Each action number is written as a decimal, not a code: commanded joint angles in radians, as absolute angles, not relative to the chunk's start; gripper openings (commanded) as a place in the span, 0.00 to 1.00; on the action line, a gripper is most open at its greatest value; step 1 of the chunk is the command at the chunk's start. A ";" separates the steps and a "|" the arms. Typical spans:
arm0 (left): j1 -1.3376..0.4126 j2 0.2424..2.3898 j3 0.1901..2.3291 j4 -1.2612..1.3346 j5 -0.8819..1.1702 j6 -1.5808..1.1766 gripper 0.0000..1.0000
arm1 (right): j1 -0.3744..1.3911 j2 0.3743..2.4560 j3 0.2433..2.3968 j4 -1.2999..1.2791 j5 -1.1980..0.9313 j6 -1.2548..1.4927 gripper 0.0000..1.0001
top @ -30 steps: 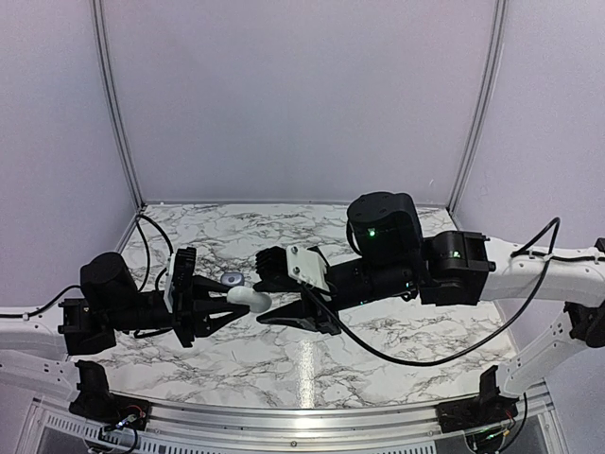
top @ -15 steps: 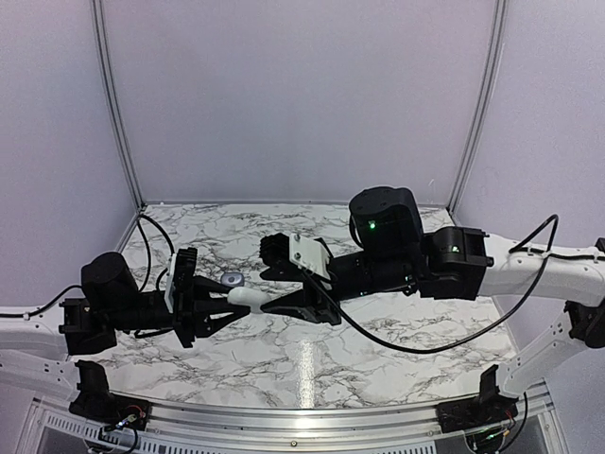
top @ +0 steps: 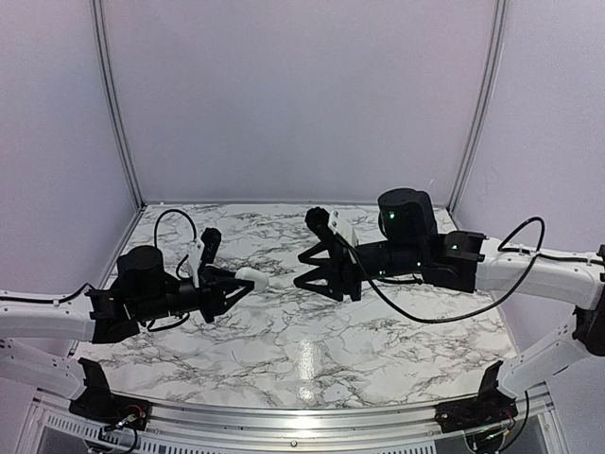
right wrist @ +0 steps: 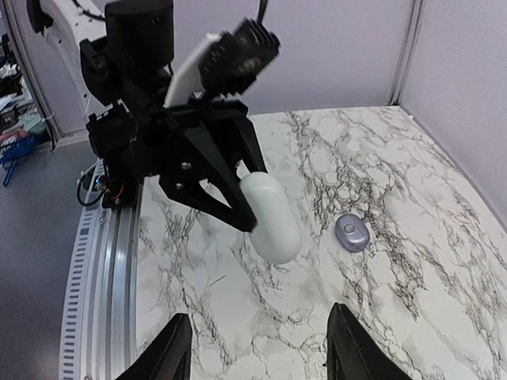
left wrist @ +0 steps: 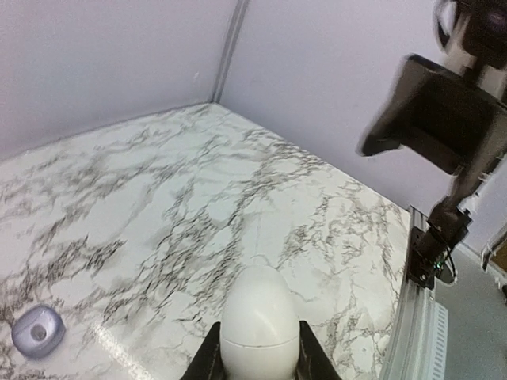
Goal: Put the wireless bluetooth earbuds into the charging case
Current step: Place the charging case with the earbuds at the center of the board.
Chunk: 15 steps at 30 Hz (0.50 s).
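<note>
Charging case (top: 251, 276): clamped by its near end in left gripper (top: 234, 284), seemingly closed, aloft over marble table (top: 378, 331). No sign of earbuds. Best to set it down on the table and keep right gripper (top: 304, 271), gaping and empty, clear of its free end.

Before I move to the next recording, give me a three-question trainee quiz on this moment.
1. Which hold the white case: A, left fingers, or B, right fingers?
2. True or false: the white case rests on the table.
3. Fill in: the grey oval lies on the ____.
Key: 1 A; 2 false; 3 table.
</note>
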State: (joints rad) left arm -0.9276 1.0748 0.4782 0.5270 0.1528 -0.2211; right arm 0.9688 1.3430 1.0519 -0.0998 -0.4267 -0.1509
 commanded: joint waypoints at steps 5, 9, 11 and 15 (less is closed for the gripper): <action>-0.680 1.379 0.582 0.511 0.362 -0.494 0.00 | 0.876 1.289 0.966 0.068 -0.504 -0.035 0.50; -0.670 1.480 0.626 0.511 0.365 -0.499 0.00 | 0.865 1.277 0.933 0.086 -0.494 -0.026 0.50; -0.665 1.527 0.641 0.511 0.347 -0.505 0.00 | 0.864 1.273 0.926 0.086 -0.490 -0.025 0.50; -0.655 1.611 0.677 0.507 0.312 -0.528 0.00 | 0.862 1.268 0.914 0.088 -0.481 -0.026 0.50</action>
